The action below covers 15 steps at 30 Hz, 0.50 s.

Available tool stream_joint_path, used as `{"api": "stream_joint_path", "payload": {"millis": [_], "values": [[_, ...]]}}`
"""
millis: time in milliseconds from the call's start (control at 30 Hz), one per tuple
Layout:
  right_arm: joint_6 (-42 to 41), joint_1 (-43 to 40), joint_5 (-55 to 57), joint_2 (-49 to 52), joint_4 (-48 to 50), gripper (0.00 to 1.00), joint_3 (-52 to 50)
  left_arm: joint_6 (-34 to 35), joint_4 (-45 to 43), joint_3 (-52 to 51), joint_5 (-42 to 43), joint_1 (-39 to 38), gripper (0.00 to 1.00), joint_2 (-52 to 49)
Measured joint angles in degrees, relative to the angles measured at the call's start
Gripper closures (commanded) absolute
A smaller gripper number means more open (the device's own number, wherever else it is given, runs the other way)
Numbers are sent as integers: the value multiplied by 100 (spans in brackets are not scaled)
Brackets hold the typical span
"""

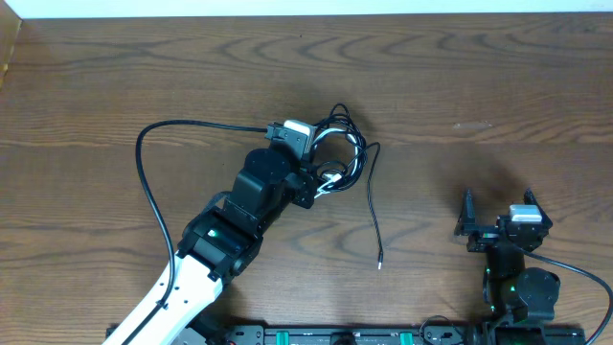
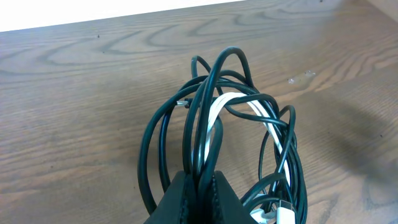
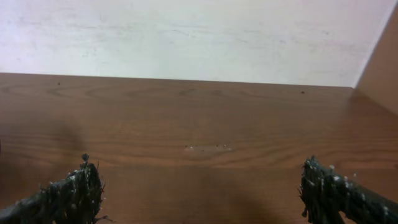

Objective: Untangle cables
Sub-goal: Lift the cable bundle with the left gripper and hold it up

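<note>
Our left gripper point(image 2: 200, 188) clamps the cables point(image 2: 221, 101), one tangled bundle. Our right gripper point(image 1: 498, 213) hangs agape; untangling has barely begun.

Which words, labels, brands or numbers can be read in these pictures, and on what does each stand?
None: no text is readable in any view.
The cables and the wooden table carry no print.
The white block on our left gripper is too small to show any label.
</note>
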<state>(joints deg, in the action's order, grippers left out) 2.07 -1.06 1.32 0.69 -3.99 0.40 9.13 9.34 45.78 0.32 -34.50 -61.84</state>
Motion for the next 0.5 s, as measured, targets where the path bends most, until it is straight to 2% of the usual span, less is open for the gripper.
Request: {"api": "stream_joint_path", "payload": {"millis": [500], "values": [[2, 0, 0, 0, 0, 1, 0, 2, 103, 0, 0, 0, 92, 0]]}}
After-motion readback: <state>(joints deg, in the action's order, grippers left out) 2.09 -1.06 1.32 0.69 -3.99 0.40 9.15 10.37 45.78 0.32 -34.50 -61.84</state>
